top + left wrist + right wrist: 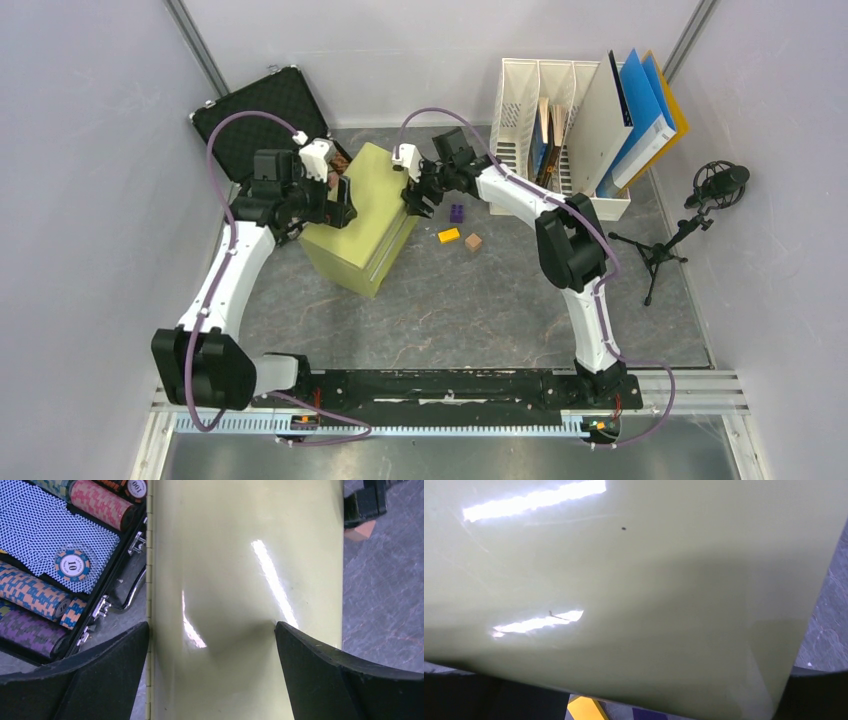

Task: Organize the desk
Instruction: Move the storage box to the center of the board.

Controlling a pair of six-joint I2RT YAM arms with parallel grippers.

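The desk (470,300) is a dark grey veined surface. A yellow-green drawer cabinet (362,218) stands askew on it at the back left. My left gripper (343,203) is at the cabinet's left side. In the left wrist view this gripper (212,630) is open wide over the cabinet's glossy top (240,555), with one finger (100,675) past its left edge. My right gripper (415,197) is at the cabinet's far right corner. In the right wrist view the cabinet (634,580) fills the frame. Only dark finger (454,695) parts show at the bottom corners, their contact hidden.
Purple (456,212), yellow (449,235) and tan (473,242) blocks lie just right of the cabinet. An open black case of poker chips (35,600) sits at the back left. White file holders (560,130) with folders stand behind, and a microphone tripod (690,225) at the right.
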